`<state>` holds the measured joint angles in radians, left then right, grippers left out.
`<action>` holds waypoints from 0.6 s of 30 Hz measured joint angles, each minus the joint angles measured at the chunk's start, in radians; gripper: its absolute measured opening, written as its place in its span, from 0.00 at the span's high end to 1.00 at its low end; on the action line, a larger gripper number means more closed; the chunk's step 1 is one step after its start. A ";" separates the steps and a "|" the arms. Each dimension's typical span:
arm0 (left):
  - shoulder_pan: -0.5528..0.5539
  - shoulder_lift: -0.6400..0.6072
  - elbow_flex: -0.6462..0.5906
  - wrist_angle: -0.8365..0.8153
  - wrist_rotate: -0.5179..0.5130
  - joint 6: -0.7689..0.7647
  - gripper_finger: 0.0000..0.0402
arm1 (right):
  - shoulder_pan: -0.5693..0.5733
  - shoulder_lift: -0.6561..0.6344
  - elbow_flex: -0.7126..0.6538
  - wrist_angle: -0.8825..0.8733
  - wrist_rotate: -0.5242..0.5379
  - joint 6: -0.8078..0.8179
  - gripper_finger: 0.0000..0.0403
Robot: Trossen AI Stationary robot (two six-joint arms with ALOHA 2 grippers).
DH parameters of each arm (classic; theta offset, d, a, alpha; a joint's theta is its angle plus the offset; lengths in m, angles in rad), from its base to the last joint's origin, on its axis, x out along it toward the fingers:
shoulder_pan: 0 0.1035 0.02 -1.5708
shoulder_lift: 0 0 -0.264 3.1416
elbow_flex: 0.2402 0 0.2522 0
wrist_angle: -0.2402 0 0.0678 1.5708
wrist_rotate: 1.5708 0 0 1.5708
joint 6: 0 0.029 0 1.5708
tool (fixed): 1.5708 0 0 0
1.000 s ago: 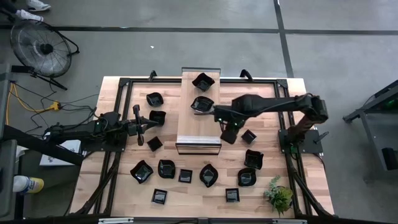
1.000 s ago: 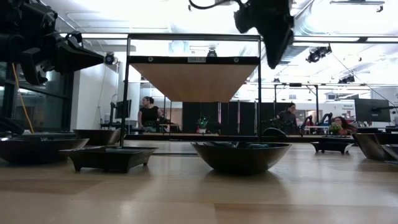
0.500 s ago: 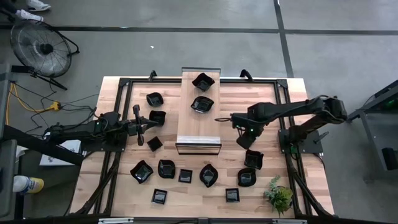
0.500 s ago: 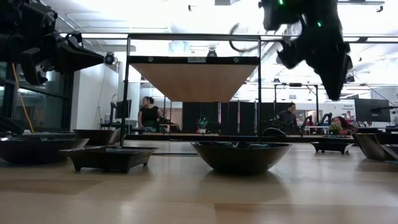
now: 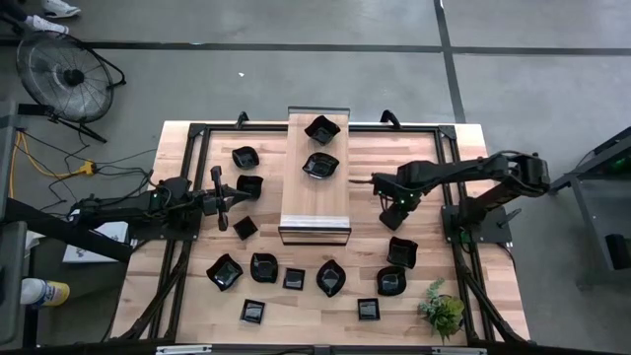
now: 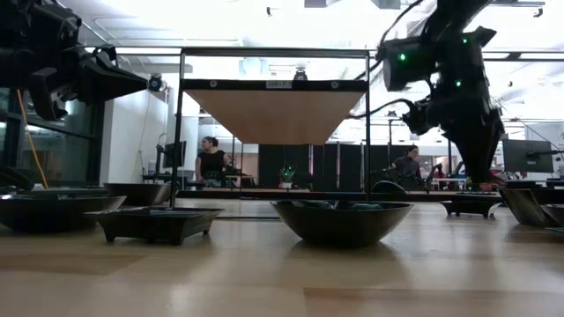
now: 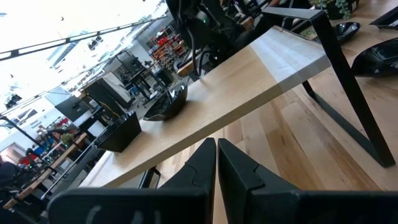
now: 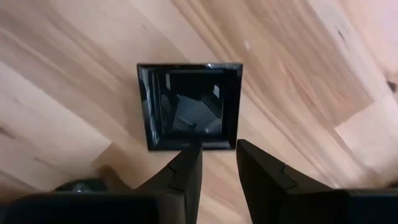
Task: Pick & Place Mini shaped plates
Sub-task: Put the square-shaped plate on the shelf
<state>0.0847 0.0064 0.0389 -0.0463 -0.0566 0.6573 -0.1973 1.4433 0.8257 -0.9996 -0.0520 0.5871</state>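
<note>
Several mini shaped plates, small glossy black dishes, lie on the wooden table, among them a round one [image 5: 391, 281] and a leaf-like one [image 5: 330, 277]. Two more [image 5: 321, 128] [image 5: 320, 166] sit on the raised wooden shelf. My right gripper [image 8: 217, 152] points down, open, above a small square plate [image 8: 189, 106] that rests flat on the table right of the shelf. In the high view this gripper [image 5: 394, 209] covers that plate. My left gripper [image 7: 216, 149] is shut and empty, held level at the table's left [image 5: 235, 197].
The raised shelf [image 5: 315, 202] stands on black legs in the middle of the table. A small green plant [image 5: 441, 311] sits at the near right corner. A curled plate [image 5: 401, 251] lies just nearer than my right gripper. Black frame rails run along the table's sides.
My right gripper has swung from beside the shelf's right edge toward the table's right and come down over the small square plate, staying open. The plates have stayed in place.
</note>
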 joint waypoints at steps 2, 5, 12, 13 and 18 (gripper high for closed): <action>0.000 0.000 0.000 0.000 0.000 0.000 0.97 | -0.015 0.000 -0.025 0.031 -0.005 -0.018 0.77; 0.000 0.000 0.000 0.000 0.000 0.000 0.97 | -0.034 0.002 -0.060 0.072 -0.007 -0.036 0.77; 0.000 0.000 0.000 0.000 0.000 0.000 0.97 | -0.060 0.002 -0.089 0.109 -0.005 -0.072 0.77; 0.000 0.000 0.000 0.000 0.000 0.000 0.97 | -0.062 0.002 -0.089 0.111 -0.005 -0.079 0.77; 0.000 0.000 0.000 0.000 0.000 0.000 0.97 | -0.078 0.002 -0.089 0.114 -0.005 -0.109 0.77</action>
<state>0.0845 0.0063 0.0387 -0.0463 -0.0566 0.6575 -0.2754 1.4456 0.7364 -0.8856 -0.0570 0.4781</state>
